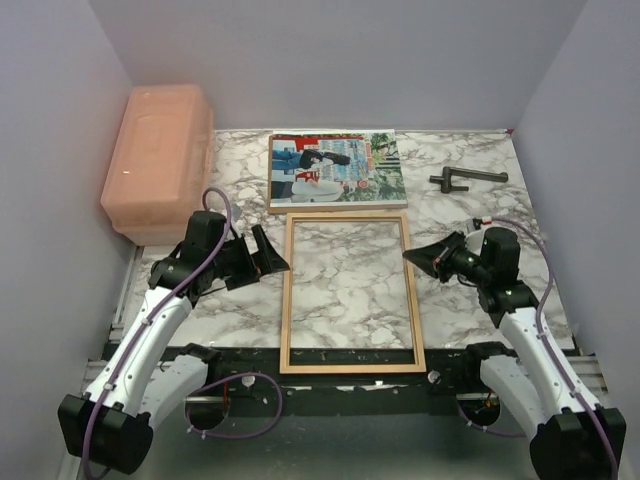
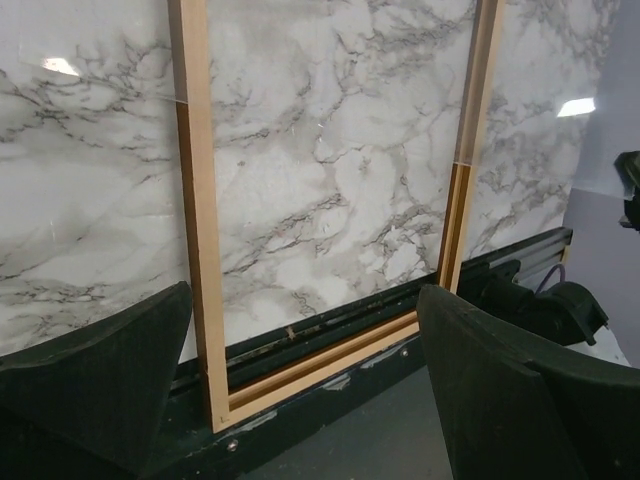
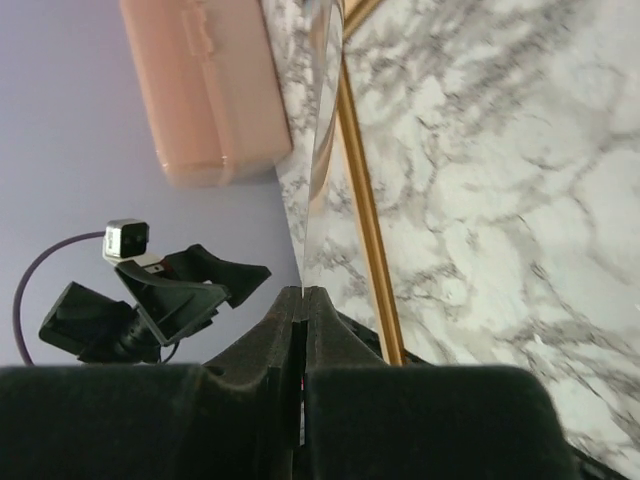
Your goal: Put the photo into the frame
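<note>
A thin orange-brown wooden rectangular frame (image 1: 285, 300) lies flat in the middle of the white marble-patterned bench (image 1: 240, 195). Its near end reaches over the black rail at the bench edge, and marble shows through its opening. The large rectangular colour photo (image 1: 335, 170) of people at red-and-white machines lies face up just beyond the frame's far rail, outside the frame. The left tool (image 1: 275, 252) hovers beside the frame's left rail with its fingers spread wide and nothing between them. The right tool (image 1: 408, 256) sits at the frame's right rail, pinched tight on what looks like a thin clear sheet (image 3: 318, 150), seen edge-on from the wrist. A translucent pink plastic box (image 1: 160, 150) stands at the far left, and a dark T-shaped metal piece (image 1: 465, 180) lies at the far right.
</note>
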